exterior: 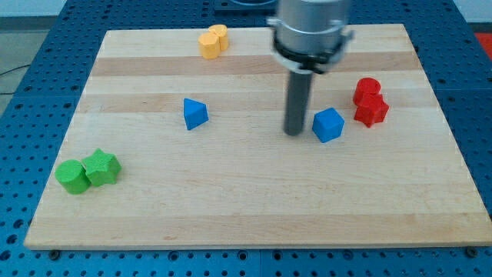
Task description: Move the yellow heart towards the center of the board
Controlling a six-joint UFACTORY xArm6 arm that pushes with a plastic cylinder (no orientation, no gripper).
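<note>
A yellow heart (220, 35) lies near the top edge of the wooden board (231, 200), pressed against an orange-yellow block (208, 45) on its left. My tip (294, 133) rests on the board right of centre, far to the lower right of the yellow heart. It stands just left of a blue block (328, 125), close to it; I cannot tell if they touch.
A blue triangular block (194, 114) lies left of centre. A red cylinder (367, 89) and a red star-like block (372, 110) sit together at the right. A green cylinder (73, 177) and a green star (102, 167) sit at the lower left.
</note>
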